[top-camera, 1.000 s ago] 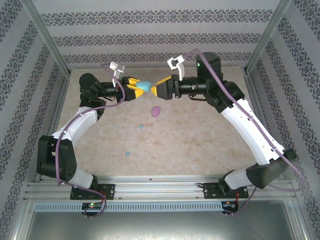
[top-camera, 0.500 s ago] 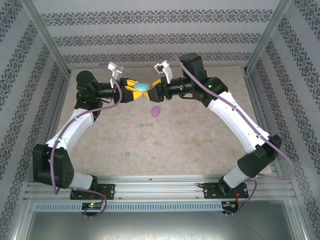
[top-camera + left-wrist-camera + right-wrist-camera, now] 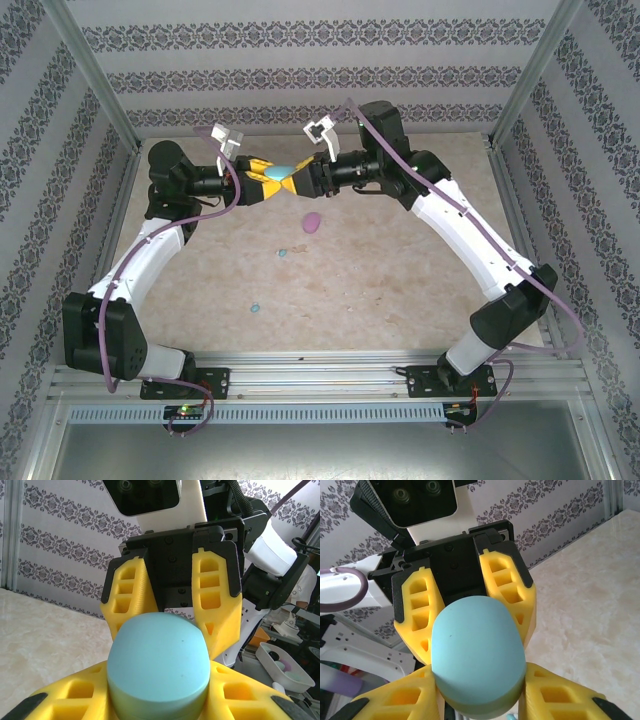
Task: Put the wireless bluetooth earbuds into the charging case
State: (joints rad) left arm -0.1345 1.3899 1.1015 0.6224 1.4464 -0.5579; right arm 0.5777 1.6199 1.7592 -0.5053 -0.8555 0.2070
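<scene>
A light blue oval charging case (image 3: 285,171) hangs in the air over the back middle of the table. My left gripper (image 3: 270,180) is shut on it from the left, its yellow fingers pressed to the case's (image 3: 157,665) sides. From the right, my right gripper (image 3: 302,179) is shut on the same case (image 3: 477,660), its jaws lined up with the left one's. The case lid is closed. Two tiny light blue earbuds lie on the table, one (image 3: 283,252) near the middle and one (image 3: 255,308) nearer the front.
A pink-purple oval case (image 3: 312,221) lies on the table just below the two grippers. Patterned walls and metal posts (image 3: 100,80) close in the table on three sides. A white tray (image 3: 287,666) sits beyond the cell.
My right gripper has moved left to the case and closed its fingers on it. The left gripper has kept its hold, shifting only slightly.
</scene>
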